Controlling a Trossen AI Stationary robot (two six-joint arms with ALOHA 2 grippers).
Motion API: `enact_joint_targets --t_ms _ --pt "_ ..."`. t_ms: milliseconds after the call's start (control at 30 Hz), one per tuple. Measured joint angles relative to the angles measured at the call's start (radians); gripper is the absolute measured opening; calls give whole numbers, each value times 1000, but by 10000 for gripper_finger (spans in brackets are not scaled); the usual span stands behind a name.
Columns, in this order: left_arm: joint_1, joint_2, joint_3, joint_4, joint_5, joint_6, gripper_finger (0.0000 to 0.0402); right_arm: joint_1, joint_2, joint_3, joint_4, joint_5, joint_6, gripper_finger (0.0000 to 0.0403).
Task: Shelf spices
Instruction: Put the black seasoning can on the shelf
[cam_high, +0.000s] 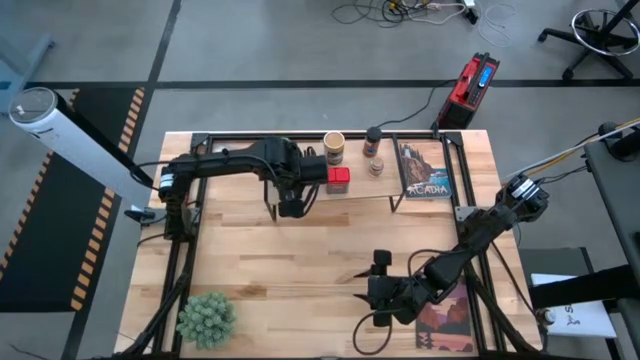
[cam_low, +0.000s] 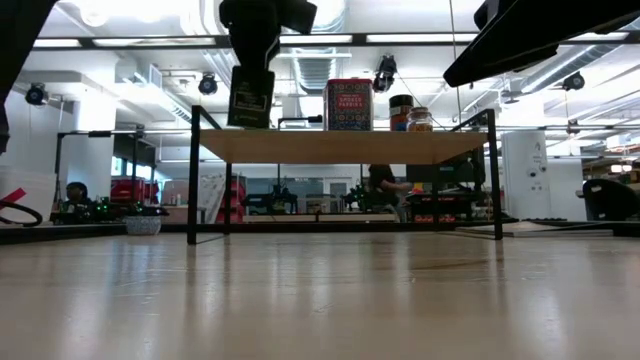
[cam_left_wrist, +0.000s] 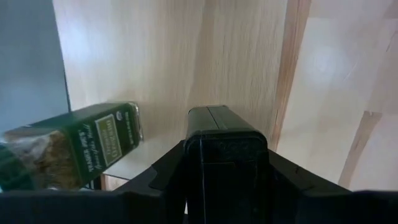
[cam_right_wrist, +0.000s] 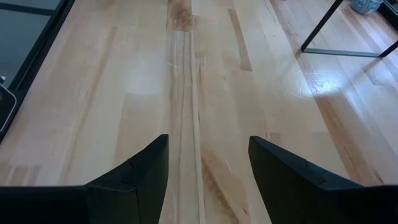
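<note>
Overhead, the wooden tabletop (cam_high: 300, 250) carries the shelf (cam_high: 400, 202) along its far edge, where the left gripper (cam_high: 292, 205) is clamped on a dark square tin (cam_low: 250, 97) beside the red square tin (cam_high: 338, 179), tan cylinder (cam_high: 334, 148) and dark-lidded brown jar (cam_high: 373, 141), while a fuzzy green plant ball (cam_high: 206, 318) sits at the near left corner. From table height, the red tin stands on the shelf board against a bright workshop with ceiling lights. The left wrist camera shows a green-labelled container standing upright, and the right gripper (cam_right_wrist: 208, 171) hovers, fingers apart, over bare planks by the near edge.

Tins (cam_low: 348, 104), jars (cam_low: 420, 120) on shelf (cam_low: 340, 146) — book (cam_high: 424, 168) rightmost
</note>
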Motion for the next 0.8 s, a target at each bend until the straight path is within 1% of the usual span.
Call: enact_joint_targets --t_ms 300,600,800 --pt "0 -2 -22 50 0 1 144 0 0 0 0 2 0 199" --pt "0 -8 -22 55 -2 -2 147 0 0 0 0 1 0 199" --pt "0 -9 -22 58 -29 -6 167 0 0 0 1 1 0 199"
